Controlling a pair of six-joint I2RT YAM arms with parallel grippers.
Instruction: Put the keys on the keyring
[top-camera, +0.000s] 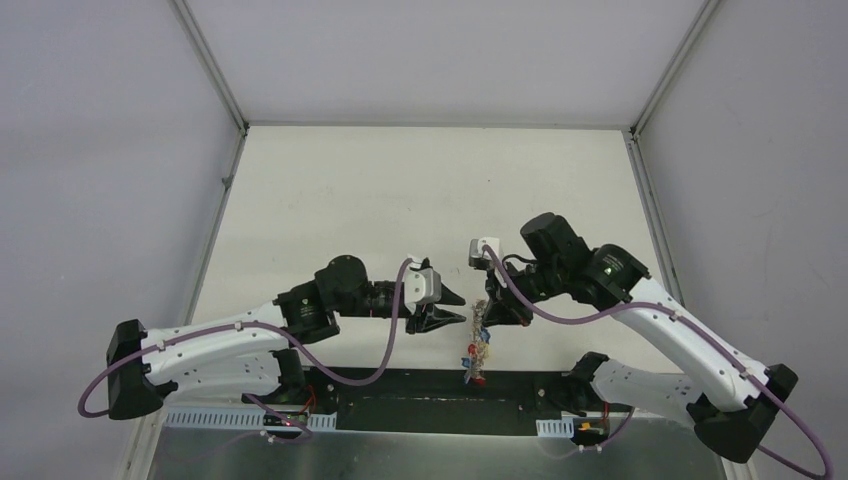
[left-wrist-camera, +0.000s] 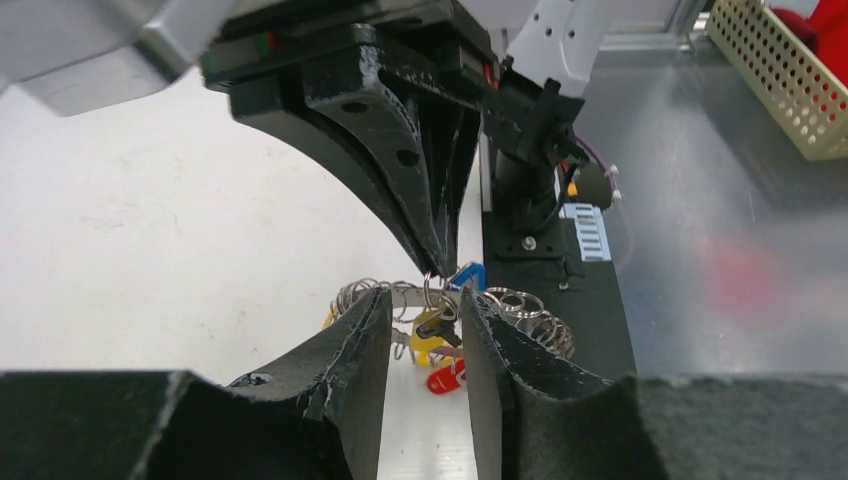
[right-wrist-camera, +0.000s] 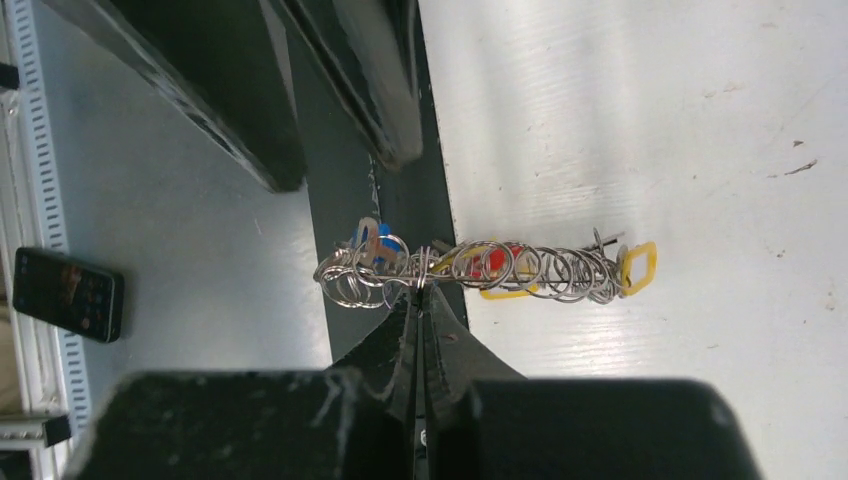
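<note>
Right gripper (right-wrist-camera: 421, 300) pinches the keyring (right-wrist-camera: 540, 272) tight at its fingertips, with the keys (left-wrist-camera: 466, 274), tagged blue, yellow and red, apparently already strung along the coil. Left gripper (left-wrist-camera: 425, 310) sits just short of the ring, jaws narrowly parted and empty. No loose key is visible, so little seems left.

Silvery keyring (right-wrist-camera: 560, 272) carries a yellow tag (right-wrist-camera: 651, 265), a red tag (right-wrist-camera: 492, 262) and a blue tag (right-wrist-camera: 383, 232).

Both arms are reaching inward with elbows out and wrists facing each other. Left gripper (top-camera: 458, 308) is pointing right, jaws standing slightly parted. Right gripper (top-camera: 489, 312) is pointing left and downward, jaws pressing fully together, tips sitting just beside the left fingers (left-wrist-camera: 372, 325).
</note>
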